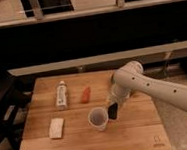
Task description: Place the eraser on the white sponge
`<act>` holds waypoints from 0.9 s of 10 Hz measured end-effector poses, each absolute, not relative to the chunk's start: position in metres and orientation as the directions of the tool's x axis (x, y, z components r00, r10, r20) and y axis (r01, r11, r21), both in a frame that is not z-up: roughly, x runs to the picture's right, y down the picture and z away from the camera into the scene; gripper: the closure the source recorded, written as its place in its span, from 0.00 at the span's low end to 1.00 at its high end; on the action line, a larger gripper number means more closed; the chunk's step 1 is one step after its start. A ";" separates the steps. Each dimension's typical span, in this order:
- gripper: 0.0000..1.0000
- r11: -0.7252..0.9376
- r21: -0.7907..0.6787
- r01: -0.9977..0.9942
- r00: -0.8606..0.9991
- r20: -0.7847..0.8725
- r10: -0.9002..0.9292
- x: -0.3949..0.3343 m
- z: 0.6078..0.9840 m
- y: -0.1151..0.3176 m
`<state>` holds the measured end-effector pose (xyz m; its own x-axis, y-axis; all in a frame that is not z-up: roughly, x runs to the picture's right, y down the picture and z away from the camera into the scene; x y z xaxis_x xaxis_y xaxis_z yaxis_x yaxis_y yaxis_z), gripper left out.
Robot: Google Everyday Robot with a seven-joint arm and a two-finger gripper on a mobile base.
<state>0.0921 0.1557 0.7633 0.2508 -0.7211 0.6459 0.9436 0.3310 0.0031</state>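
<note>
White arm's gripper (113,106) sits right of centre over the light wooden table (138,135), closed and empty, just beside the translucent white cup (96,119). The flat cream-white rectangular sponge (56,127) lies well apart, front-left.

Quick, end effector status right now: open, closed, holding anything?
End effector: closed, holding nothing, just right of the translucent cup, well away from the white sponge.

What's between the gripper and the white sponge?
The translucent cup stands right beside the gripper, on the straight path toward the white sponge; nothing else lies between.
</note>
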 end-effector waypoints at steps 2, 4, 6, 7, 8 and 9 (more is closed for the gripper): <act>1.00 0.302 0.031 0.953 0.211 0.647 -0.732 0.076 0.757 0.151; 1.00 0.277 0.058 0.959 0.174 0.648 -0.741 0.057 0.752 0.147; 1.00 0.249 0.085 0.965 0.135 0.652 -0.746 0.023 0.745 0.147; 1.00 0.231 0.104 0.967 0.109 0.652 -0.751 0.005 0.741 0.147; 1.00 0.222 0.113 0.969 0.097 0.651 -0.753 -0.002 0.740 0.146; 1.00 0.217 0.117 0.969 0.091 0.650 -0.754 -0.007 0.738 0.146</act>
<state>-0.0068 0.1456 0.7383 0.0907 -0.7543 0.6502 0.9690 0.2175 0.1171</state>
